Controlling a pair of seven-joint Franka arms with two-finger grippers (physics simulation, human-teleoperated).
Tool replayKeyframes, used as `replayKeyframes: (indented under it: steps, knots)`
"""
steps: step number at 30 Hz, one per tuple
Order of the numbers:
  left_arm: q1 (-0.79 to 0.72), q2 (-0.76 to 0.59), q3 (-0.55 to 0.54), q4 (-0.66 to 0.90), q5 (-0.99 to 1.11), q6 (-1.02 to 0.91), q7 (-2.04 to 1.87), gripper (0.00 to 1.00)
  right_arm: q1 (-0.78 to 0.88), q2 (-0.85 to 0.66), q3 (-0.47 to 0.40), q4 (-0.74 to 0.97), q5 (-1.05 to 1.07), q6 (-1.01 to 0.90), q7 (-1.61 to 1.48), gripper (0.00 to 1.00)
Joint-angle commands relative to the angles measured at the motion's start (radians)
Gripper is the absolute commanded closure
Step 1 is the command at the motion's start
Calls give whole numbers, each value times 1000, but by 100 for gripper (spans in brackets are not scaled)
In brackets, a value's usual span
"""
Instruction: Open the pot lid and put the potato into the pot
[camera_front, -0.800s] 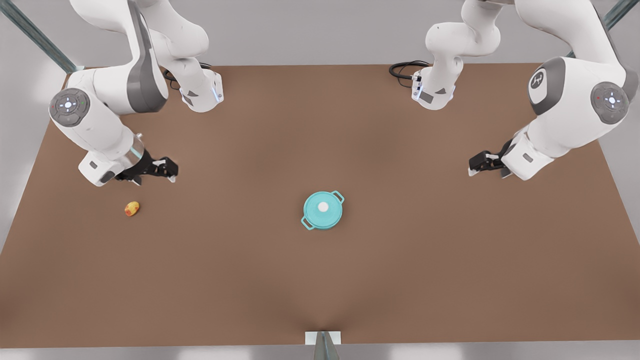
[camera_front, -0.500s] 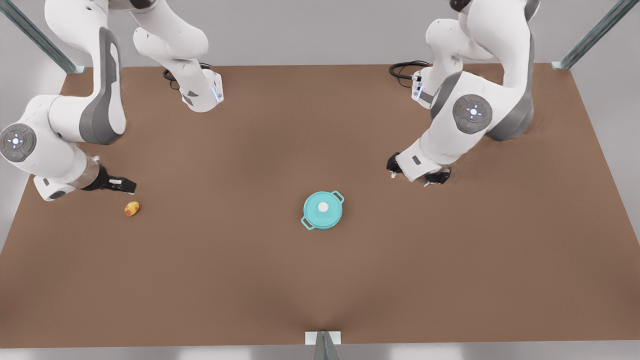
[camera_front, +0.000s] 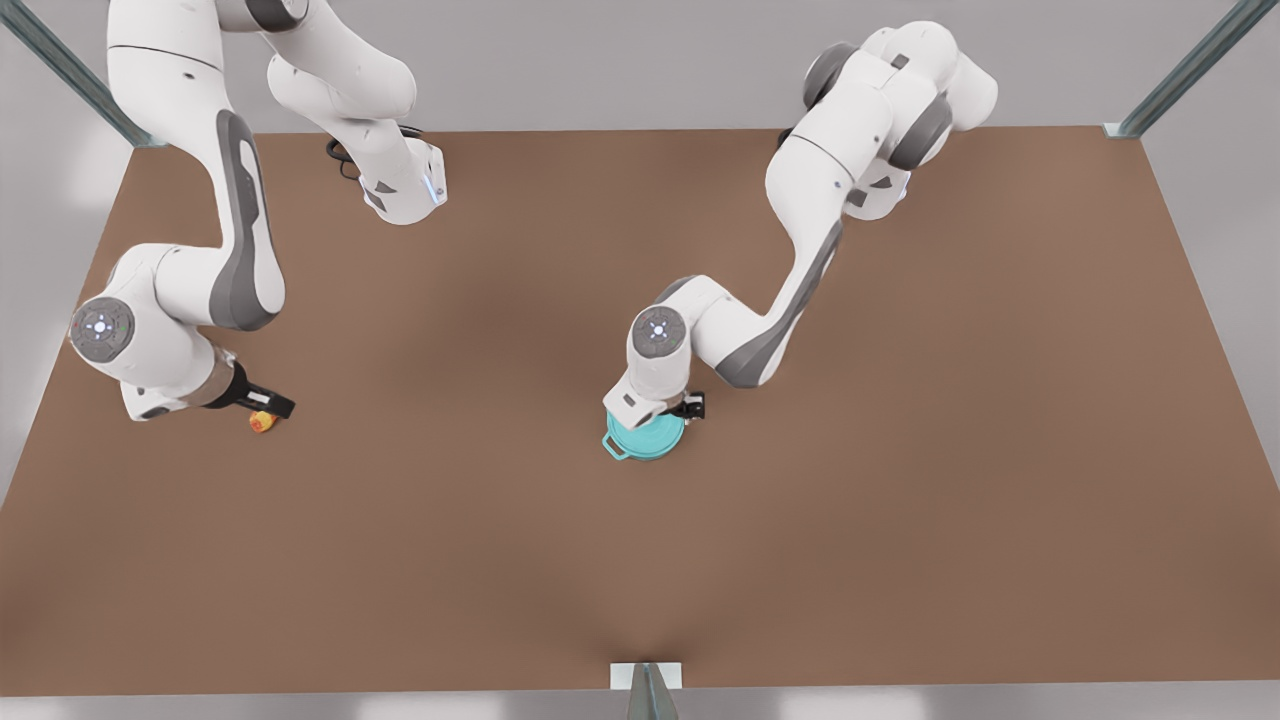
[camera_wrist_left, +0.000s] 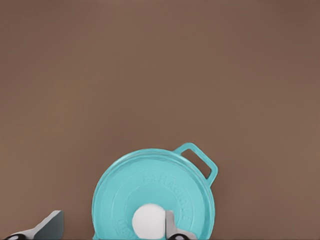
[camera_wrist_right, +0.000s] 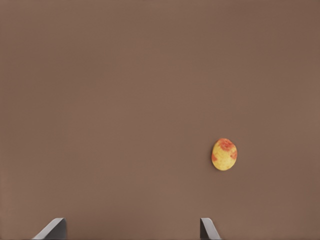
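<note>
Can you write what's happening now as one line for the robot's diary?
left pincer: open, around pot lid knob | lid: on pot | right pincer: open, by potato | potato: on table

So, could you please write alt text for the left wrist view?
The teal pot lid sits closed on the pot, white knob between the left gripper's open jaws, one fingertip beside it, on a brown table.

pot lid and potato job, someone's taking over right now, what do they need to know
Left gripper: open over the pot lid, one finger beside its white knob, no grip yet.
Right gripper: open, above the potato, which lies on the table.
The lid sits closed on the pot mid-table.
Done: both approaches.
Left: lift the lid off, pick up the potato, drop it in the pot.
</note>
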Motion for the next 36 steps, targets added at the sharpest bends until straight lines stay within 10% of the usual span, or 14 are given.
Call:
replayKeyframes:
  steps: [1,17,21,26,36]
  knots:
    - [-14,10,-1,-5,56,118,-462,0,0,11,2,-50,-1,163,170,0]
    - [-42,55,-1,-105,126,279,-479,0,-135,134,-14,-219,-70,471,165,0]
    - [-40,41,1,-78,125,204,-473,42,-148,165,-15,-199,-127,482,164,0]
    - [-39,36,1,-72,120,159,-473,67,-188,232,-14,-152,-183,489,151,0]
    - [145,33,-2,47,48,21,-222,68,-325,303,143,-149,-182,560,85,0]
